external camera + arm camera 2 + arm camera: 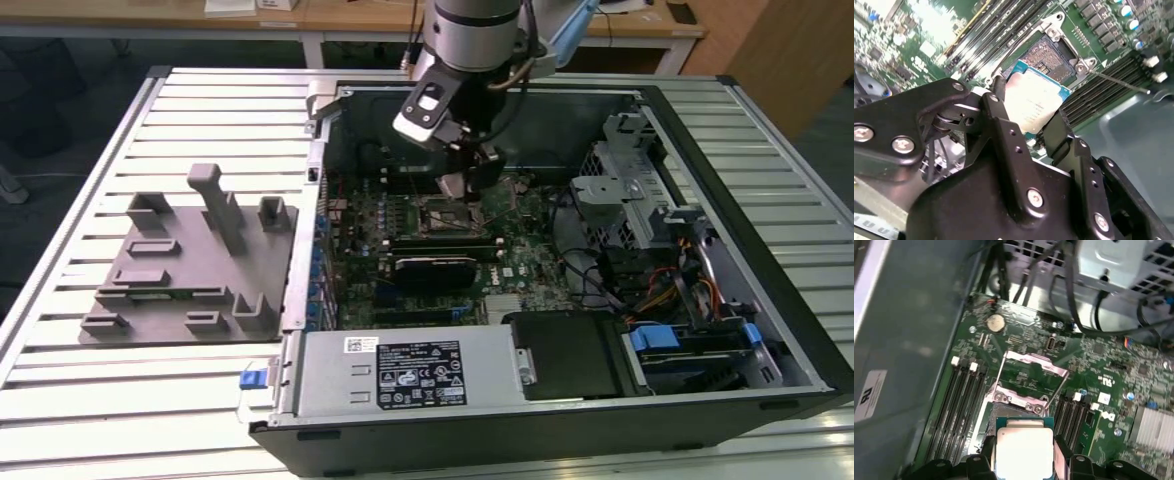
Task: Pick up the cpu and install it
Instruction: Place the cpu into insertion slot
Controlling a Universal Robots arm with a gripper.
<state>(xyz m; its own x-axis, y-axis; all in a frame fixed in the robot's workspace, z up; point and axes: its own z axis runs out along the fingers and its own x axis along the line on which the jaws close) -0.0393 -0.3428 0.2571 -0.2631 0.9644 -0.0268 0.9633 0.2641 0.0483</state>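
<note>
**Exterior view, from its left to its right.** A grey moulded fixture (pixel 174 265) lies on the slatted desk (pixel 200 120). Beside it stands an open computer case (pixel 801 340) with the motherboard (pixel 521 260) exposed. At upper centre of the frame the hand (pixel 457 182) hangs just above the dark, metal-framed socket (pixel 447 215) in the middle of the board. A metal drive cage (pixel 641 200) fills the case at the exterior view's right.

**Both wrist views.** The cpu (pixel 1036 102) (pixel 1024 447) is clamped between the two black fingers (pixel 999 100), which press on opposite edges of the chip. Its silver-white top faces the cameras, edged by a thin green border. The chip overlaps one side of the open socket and is not lying flat in it.

**First wrist view.** The socket's load plate (pixel 1034 365) stands raised beyond the chip. Memory slots (pixel 961 405) run alongside the socket.
</note>
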